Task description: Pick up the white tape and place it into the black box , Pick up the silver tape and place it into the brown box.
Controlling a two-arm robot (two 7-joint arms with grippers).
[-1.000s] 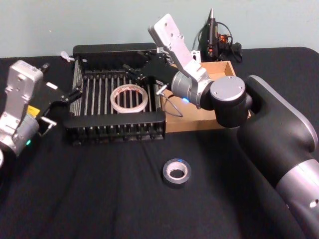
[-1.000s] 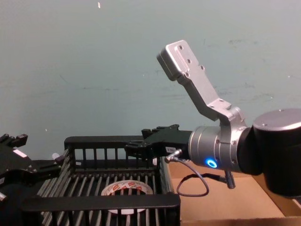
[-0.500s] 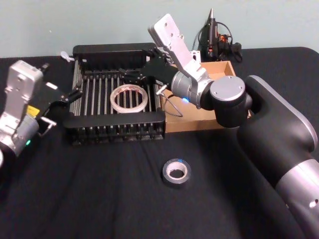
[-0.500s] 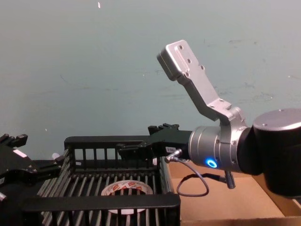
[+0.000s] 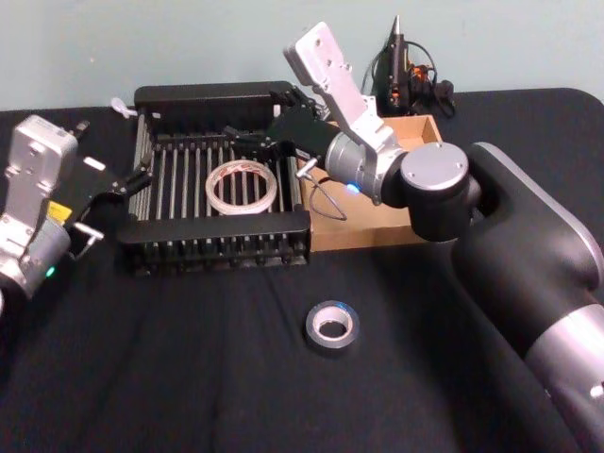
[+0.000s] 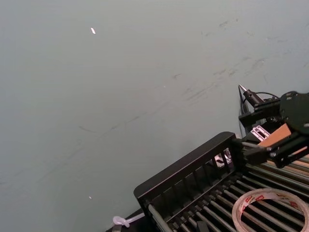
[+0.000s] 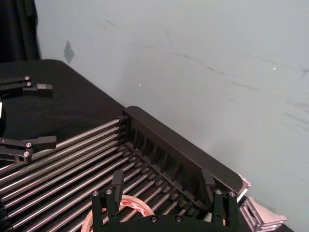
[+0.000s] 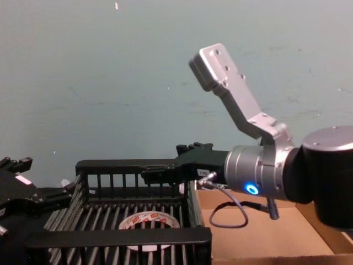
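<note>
The white tape (image 5: 242, 186) (image 8: 149, 222) (image 6: 270, 208) lies flat on the slatted floor of the black box (image 5: 212, 226). My right gripper (image 5: 242, 138) (image 7: 162, 175) hovers above the box's far right part, open, with nothing between its fingers. The brown box (image 5: 373, 226) stands against the black box's right side, under my right wrist. The silver tape (image 5: 332, 326) rests on the black cloth in front of both boxes. My left gripper (image 5: 118, 198) (image 7: 41, 114) stays open at the black box's left wall.
A dark pointed tool with cables (image 5: 406, 66) stands at the back behind the brown box. My right arm's thick links (image 5: 528, 255) span the table's right side. Bare black cloth (image 5: 189, 359) surrounds the silver tape.
My right gripper has shifted slightly over the far side of the black box and its wrist has risen a little. The tapes and the left arm stay put.
</note>
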